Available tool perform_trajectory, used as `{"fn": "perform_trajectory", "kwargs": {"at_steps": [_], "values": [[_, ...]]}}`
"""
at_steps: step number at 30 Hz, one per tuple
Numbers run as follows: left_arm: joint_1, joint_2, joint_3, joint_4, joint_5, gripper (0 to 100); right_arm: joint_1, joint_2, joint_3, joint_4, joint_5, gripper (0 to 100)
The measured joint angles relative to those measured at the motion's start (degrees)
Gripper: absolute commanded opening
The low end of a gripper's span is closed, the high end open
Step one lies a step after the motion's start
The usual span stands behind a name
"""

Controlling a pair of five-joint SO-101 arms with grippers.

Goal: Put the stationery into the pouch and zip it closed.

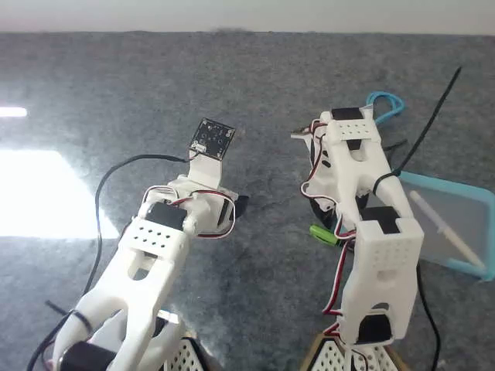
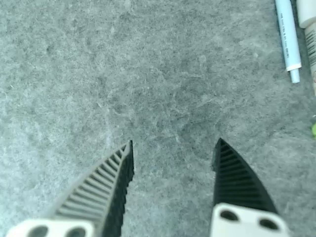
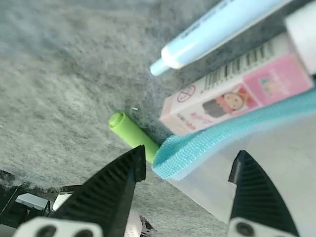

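Note:
A clear pouch (image 1: 468,202) with a teal rim lies at the table's right edge, a white pen (image 1: 447,226) inside it. My right gripper (image 3: 190,165) is open, its jaws on either side of the pouch's teal corner (image 3: 210,143). Close by lie a green marker (image 3: 129,132), a pink and white stick (image 3: 237,94) and a light blue pen (image 3: 217,27). The green marker (image 1: 325,234) peeks out beside the right arm. My left gripper (image 2: 175,143) is open over bare grey felt, with the light blue pen (image 2: 287,34) off to its side.
The grey felt mat (image 1: 155,85) covers the table. A teal cord loop (image 1: 385,104) and a black cable (image 1: 433,116) lie behind the right arm. Another black cable (image 1: 104,201) trails beside the left arm.

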Motion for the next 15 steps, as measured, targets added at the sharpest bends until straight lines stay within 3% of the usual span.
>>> {"fn": "perform_trajectory", "kwargs": {"at_steps": [15], "values": [[0.0,0.0,0.0,0.0,0.0,25,6.51,-0.09,0.09,1.14,8.09,28.4]]}}
